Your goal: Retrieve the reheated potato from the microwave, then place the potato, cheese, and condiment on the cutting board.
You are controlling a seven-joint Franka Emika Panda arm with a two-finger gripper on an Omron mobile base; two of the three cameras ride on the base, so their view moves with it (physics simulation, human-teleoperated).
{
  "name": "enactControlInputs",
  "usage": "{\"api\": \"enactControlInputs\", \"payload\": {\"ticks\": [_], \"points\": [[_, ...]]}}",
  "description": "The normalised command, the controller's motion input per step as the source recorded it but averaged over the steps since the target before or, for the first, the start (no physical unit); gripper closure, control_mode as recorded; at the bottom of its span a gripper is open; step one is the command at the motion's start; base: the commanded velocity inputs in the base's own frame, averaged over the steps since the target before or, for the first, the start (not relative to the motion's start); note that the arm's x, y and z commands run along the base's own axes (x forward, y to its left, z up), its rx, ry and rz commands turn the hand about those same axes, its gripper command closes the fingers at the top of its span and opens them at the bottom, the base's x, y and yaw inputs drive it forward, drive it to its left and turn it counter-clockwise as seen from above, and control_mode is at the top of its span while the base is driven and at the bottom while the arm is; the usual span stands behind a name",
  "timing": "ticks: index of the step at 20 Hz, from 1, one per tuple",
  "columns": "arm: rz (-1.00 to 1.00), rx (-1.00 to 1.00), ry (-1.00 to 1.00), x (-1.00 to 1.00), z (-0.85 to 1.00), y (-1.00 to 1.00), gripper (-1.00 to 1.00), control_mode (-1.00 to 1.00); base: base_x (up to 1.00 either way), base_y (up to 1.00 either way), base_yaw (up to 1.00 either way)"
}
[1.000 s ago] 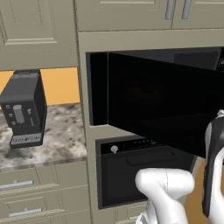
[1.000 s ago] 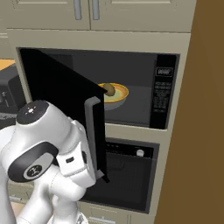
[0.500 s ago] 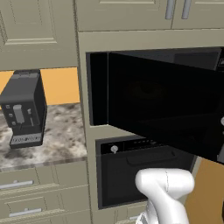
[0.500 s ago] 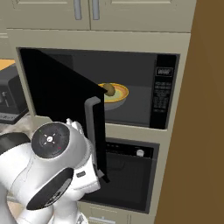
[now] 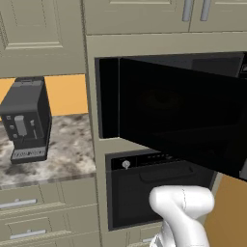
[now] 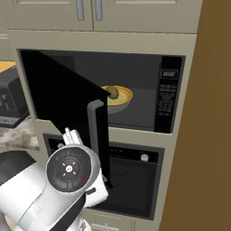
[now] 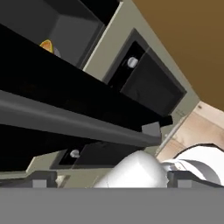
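A: Nearest, the tool [image 7: 112,183]: jaws spread wide, nothing between them, low by the microwave's door handle [image 7: 78,119].

B: Step in hand?

A: Judging by the swung-out door [image 6: 67,106], retrieval of the potato [image 6: 113,92]. It sits in a yellow bowl [image 6: 118,98] inside the microwave [image 6: 149,97], far behind the door's edge.

B: Next move?

A: Likely lifting the tool round the door and reaching into the cavity, jaws kept apart.

B: In the way?

A: The door itself. Oven [image 6: 135,180] below; coffee machine [image 5: 26,120] on the tabletop [image 5: 62,154], left. Cheese, board: not seen.
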Motion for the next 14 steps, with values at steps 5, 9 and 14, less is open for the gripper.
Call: {"api": "enactControlInputs", "payload": {"ticks": [5, 9, 14], "points": [[-0.07, 0.01, 0.0, -0.3, 0.14, -0.13, -1.0, -1.0, 0.0, 0.0, 0.0], [-0.16, 0.11, 0.05, -0.07, 0.05, -0.19, -1.0, -1.0, 0.0, 0.0, 0.0], [-0.2, 0.17, 0.09, -0.01, 0.05, -0.23, -1.0, -1.0, 0.0, 0.0, 0.0]]}}
